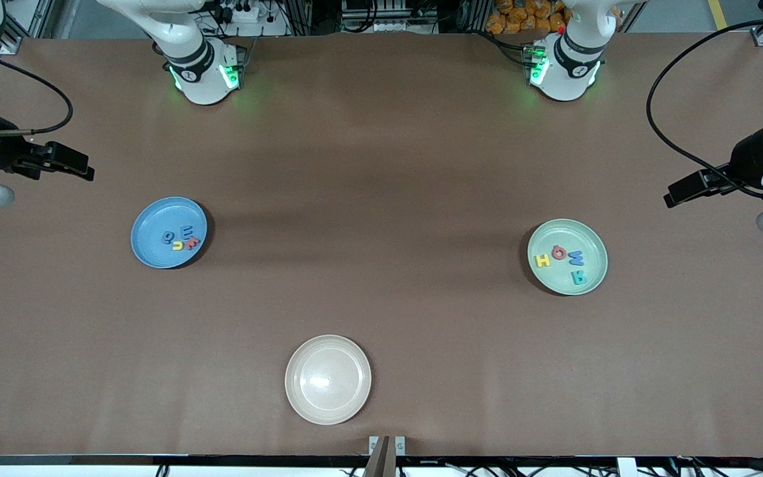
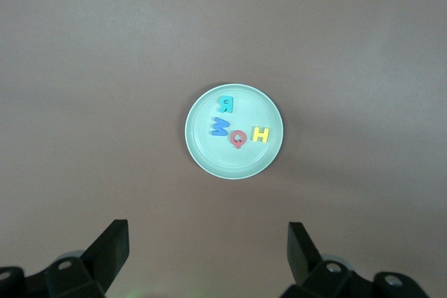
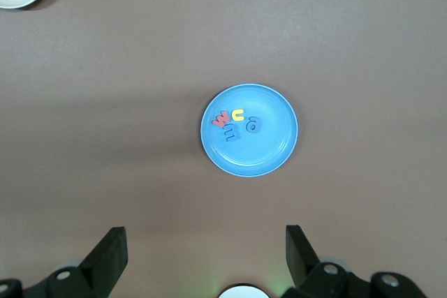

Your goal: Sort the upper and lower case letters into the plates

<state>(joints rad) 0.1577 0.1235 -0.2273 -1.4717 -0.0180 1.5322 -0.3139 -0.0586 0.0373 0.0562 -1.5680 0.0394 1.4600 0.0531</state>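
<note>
Eight small flat toy letters are sorted, we see: four in the plain blue round plate (image 1: pixel 156 248) toward the right arm's end, four in the pale mint green plate (image 1: pixel 590 281) toward the left arm's end. Our left gripper (image 2: pixel 206 246) and right gripper (image 3: pixel 204 249) wait with jaws spread, holding nothing, above bare table.

A round blue plate (image 1: pixel 150 248) lies flat on the desk toward the right arm's end. Four small flat letters (image 1: pixel 181 238) cluster inside it: two blue, one yellow and one red-pink, touching or nearly touching. A pale mint green plate (image 1: pixel 587 281) of equal size lies flat toward the left arm's end, holding a yellow H (image 1: pixel 542 260), a red-pink Q (image 1: pixel 559 252), a blue W (image 1: pixel 576 258) and a teal R (image 1: pixel 577 277).
</note>
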